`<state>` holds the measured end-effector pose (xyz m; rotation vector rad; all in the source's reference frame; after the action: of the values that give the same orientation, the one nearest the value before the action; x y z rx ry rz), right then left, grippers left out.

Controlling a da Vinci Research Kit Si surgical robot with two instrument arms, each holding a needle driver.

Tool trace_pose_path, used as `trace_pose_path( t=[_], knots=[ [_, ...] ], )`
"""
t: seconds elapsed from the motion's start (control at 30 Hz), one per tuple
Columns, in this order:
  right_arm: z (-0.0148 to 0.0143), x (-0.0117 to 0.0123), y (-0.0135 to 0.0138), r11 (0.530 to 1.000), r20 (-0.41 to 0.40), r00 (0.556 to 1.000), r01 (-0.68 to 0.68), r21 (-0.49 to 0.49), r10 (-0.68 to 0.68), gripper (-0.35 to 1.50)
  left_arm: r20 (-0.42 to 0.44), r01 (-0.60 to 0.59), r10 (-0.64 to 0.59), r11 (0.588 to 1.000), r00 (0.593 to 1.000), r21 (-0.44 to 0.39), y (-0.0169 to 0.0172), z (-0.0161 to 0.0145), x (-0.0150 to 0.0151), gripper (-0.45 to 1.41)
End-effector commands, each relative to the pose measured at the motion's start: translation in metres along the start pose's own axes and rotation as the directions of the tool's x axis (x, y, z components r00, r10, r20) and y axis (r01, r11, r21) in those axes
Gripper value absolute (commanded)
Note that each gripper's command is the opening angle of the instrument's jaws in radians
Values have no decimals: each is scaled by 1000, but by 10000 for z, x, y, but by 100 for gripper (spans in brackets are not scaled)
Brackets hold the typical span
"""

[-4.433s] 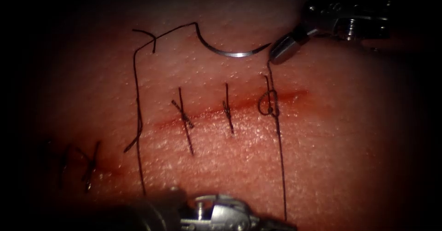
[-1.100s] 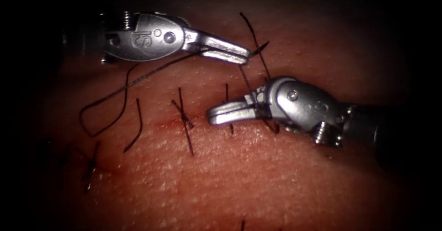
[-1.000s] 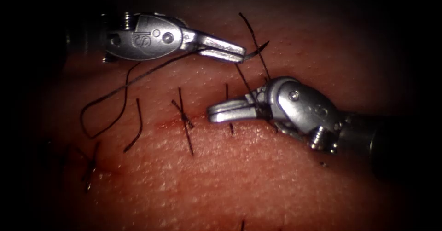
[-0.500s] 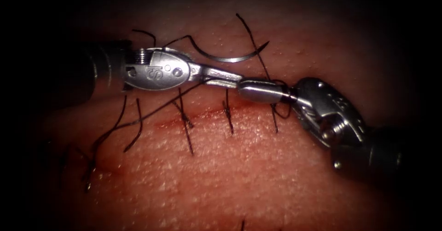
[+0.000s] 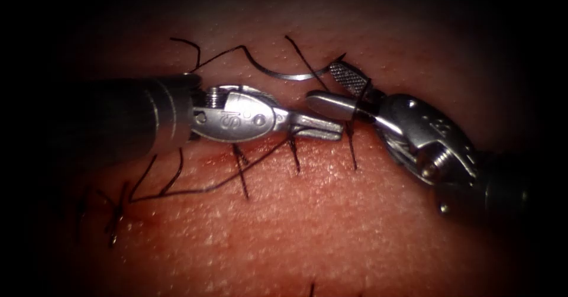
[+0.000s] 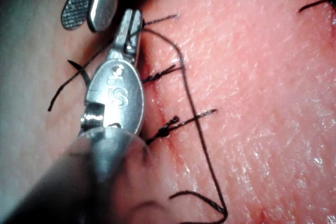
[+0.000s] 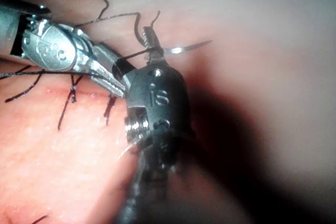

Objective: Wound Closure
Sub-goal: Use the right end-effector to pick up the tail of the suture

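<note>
curved steel needle lay flat above the red cut, long axis along it, tip toward right | left silver tool clamped dark thread | right silver tool jaws gaped, held nothing

Right tool jaws have parted — left tool advanced right.

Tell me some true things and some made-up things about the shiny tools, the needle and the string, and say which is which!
1. The needle lies loose on the tissue, and no tool holds it. True.
2. The right tool has its jaws shut. False: they are open, with thread looped round them.
3. The left tool holds the needle. False: its shut jaws hold the thread.
4. Finished stitches cross the cut. True.
5. The needle is stuck into the tissue. False: it rests on top.
</note>
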<state>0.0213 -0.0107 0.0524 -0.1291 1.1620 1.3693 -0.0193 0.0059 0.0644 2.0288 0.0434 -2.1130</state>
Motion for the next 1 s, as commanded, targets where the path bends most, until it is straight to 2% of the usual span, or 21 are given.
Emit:
trace_pose_path(
  t=[0.03, 0.1, 0.2, 0.33, 0.5, 0.6, 0.67, 0.73, 0.77, 0.8, 0.83, 0.93, 1.0],
  knots=[
    [13, 2, -1, 999, -2, 1000, 27, -26, -27, 88, -1, -2, 2, 1000, 1000, -1, -7, 3, -6, -45],
    [17, 6, -1, 997, 2, 999, 36, -73, -36, 93, -3, 1, -1, 1000, 1000, 0, -10, 2, -6, -45],
    [20, 8, 0, 994, 15, 999, 44, -104, -43, 83, -4, 1, -1, 1000, 1000, -1, -11, 0, -8, -45],
    [35, 2, -2, 990, 141, 990, 45, -133, -26, 78, -3, 10, -10, 1000, 1000, -1, -9, 1, -10, -45],
    [53, -3, 0, 986, 217, 976, 51, -160, -16, 69, -4, 18, -18, 1000, 1000, 3, -5, 1, -10, -45],
    [60, -6, -1, 982, 245, 969, 63, -179, -17, 56, -5, 16, -16, 1000, 1000, 1, -4, 0, -12, -45],
    [65, -9, -2, 980, 253, 967, 68, -185, -20, 59, -10, 22, -22, 1000, 1000, -1, -5, -2, -14, -45],
    [68, -9, -3, 981, 252, 968, 66, -180, -19, 54, -11, 27, -27, 1000, 1000, -3, -5, -5, -16, -45],
    [68, -9, -3, 981, 250, 968, 60, -183, -13, 51, -12, 33, -33, 999, 999, -3, -5, -5, -17, -45],
    [71, -9, -5, 982, 268, 963, 59, -179, -9, 29, -9, 33, -33, 999, 999, -2, -6, -5, -18, -45],
    [73, -10, -6, 982, 273, 962, 60, -179, -9, 26, -9, 33, -33, 999, 999, -1, -6, -5, -18, -45],
    [79, -11, -10, 981, 289, 957, 66, -180, -11, 26, -6, 33, -33, 999, 999, 0, -6, -6, -19, -45],
    [82, -13, -11, 981, 304, 953, 62, -183, -4, 34, -7, 38, -38, 999, 999, -2, -4, -7, -18, -45]
  ],
)
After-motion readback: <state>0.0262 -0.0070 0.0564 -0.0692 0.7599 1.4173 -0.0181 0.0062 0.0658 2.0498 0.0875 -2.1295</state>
